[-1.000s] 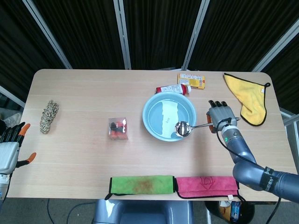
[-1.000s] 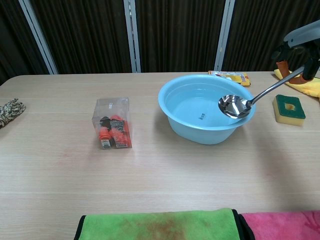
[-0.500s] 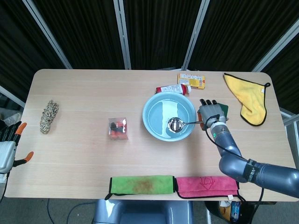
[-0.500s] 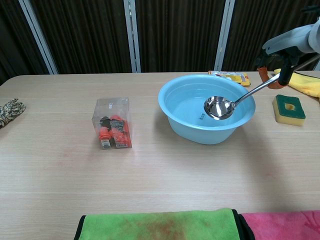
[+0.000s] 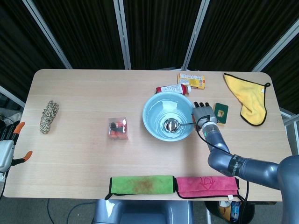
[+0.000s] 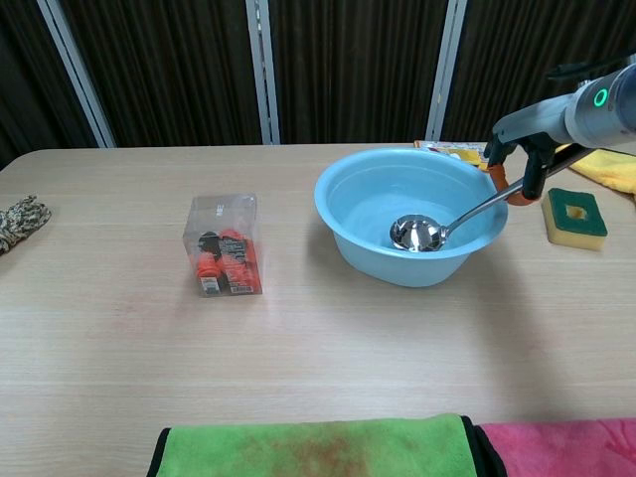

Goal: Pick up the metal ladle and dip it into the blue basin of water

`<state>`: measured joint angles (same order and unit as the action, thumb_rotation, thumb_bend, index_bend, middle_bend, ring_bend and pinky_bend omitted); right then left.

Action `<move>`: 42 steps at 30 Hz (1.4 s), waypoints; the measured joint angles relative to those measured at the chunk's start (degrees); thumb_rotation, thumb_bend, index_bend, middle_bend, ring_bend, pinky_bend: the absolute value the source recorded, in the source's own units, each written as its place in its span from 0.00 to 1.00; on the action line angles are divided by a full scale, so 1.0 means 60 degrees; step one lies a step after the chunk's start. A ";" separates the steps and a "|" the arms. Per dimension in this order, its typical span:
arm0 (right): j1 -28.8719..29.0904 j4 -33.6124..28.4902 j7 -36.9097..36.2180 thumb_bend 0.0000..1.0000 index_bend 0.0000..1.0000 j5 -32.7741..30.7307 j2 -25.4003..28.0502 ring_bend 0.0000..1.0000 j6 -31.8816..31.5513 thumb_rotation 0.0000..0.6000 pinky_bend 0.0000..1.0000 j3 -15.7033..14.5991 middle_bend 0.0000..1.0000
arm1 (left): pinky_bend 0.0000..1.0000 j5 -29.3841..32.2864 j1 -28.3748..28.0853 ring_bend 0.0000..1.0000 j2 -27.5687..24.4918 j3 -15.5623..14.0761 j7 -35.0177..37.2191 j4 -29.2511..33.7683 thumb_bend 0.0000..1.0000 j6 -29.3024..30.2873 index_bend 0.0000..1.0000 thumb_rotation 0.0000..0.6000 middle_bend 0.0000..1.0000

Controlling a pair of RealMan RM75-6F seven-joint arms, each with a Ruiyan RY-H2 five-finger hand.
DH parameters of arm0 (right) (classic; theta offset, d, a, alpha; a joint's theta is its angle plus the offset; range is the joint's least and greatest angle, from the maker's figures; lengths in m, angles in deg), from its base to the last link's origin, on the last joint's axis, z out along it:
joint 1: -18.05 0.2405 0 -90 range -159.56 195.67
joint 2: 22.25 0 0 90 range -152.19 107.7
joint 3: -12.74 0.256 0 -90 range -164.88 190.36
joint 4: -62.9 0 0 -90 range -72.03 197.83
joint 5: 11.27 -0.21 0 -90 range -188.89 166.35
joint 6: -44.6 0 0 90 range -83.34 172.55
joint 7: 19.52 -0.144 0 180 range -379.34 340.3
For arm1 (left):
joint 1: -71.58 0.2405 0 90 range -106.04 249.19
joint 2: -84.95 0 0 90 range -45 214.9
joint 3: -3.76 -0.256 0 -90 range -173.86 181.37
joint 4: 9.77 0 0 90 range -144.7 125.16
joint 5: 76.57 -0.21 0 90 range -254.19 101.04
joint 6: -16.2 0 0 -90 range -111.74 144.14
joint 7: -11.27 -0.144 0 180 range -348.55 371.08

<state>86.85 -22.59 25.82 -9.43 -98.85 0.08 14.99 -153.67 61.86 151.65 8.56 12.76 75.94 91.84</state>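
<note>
The blue basin [image 5: 156, 128] [image 6: 348, 179] of water stands right of the table's middle. The metal ladle [image 5: 171, 124] [image 6: 417, 234] has its bowl down in the water inside the basin, its handle slanting up over the right rim. My right hand [image 5: 202, 115] [image 6: 525, 149] grips the handle's end just outside that rim. My left hand [image 5: 5, 149] hangs off the table's left edge in the head view, holding nothing; its body is cut off by the frame.
A clear box of red items [image 5: 118, 128] [image 6: 223, 245] sits left of the basin. A green-and-yellow sponge [image 5: 221, 113] [image 6: 574, 217] lies right of my right hand. Tube [image 5: 173, 88], yellow packet [image 5: 190, 80], yellow cloth [image 5: 246, 97], rope coil [image 5: 48, 115], green towel [image 5: 141, 184], pink towel [image 5: 206, 185].
My right hand moved left and lowered, carrying the ladle's bowl from over the basin's right rim down into the water. The left hand stayed about where it was at the table's edge.
</note>
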 measured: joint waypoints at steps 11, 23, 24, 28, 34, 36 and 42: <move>0.0144 0.0547 0.0123 0.57 0.66 -0.0257 -0.0648 0.00 0.0039 1.00 0.00 -0.0228 0.00 | 0.00 -0.0066 0.0047 0.00 -0.0124 0.0012 0.0275 0.0006 0.25 0.0086 0.00 1.00 0.00; 0.0177 0.0422 0.0086 0.57 0.66 -0.0279 -0.0666 0.00 -0.0071 1.00 0.00 -0.0240 0.00 | 0.00 -0.0155 0.0066 0.00 -0.0163 0.0005 0.0374 0.0035 0.25 0.0166 0.00 1.00 0.00; 0.0176 0.0383 0.0077 0.57 0.66 -0.0275 -0.0640 0.00 -0.0082 1.00 0.00 -0.0236 0.00 | 0.00 -0.0169 0.0068 0.00 -0.0166 0.0001 0.0382 0.0043 0.26 0.0172 0.00 1.00 0.00; 0.0176 0.0128 0.0021 0.57 0.66 -0.0244 -0.0446 0.00 -0.0190 1.00 0.00 -0.0181 0.00 | 0.00 -0.0229 0.0071 0.00 -0.0183 -0.0021 0.0421 0.0070 0.25 0.0184 0.00 1.00 0.00; 0.0194 -0.0459 -0.0064 0.57 0.66 -0.0234 0.0009 0.00 -0.0351 1.00 0.00 -0.0074 0.00 | 0.00 -0.0298 0.0086 0.00 -0.0203 -0.0036 0.0461 0.0098 0.25 0.0244 0.00 1.00 0.00; 0.0206 -0.0675 -0.0096 0.57 0.66 -0.0237 0.0179 0.00 -0.0414 1.00 0.00 -0.0030 0.00 | 0.00 -0.0318 0.0087 0.00 -0.0207 -0.0045 0.0476 0.0104 0.25 0.0247 0.00 1.00 0.00; 0.0212 -0.1285 -0.0272 0.57 0.66 -0.0220 0.0719 0.00 -0.0536 1.00 0.00 0.0122 0.00 | 0.00 -0.0375 0.0082 0.00 -0.0206 -0.0074 0.0479 0.0113 0.25 0.0251 0.00 1.00 0.00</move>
<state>88.12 -30.30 24.19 -10.76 -94.54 -3.13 15.73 -155.91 62.35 150.42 8.11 15.63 76.62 93.35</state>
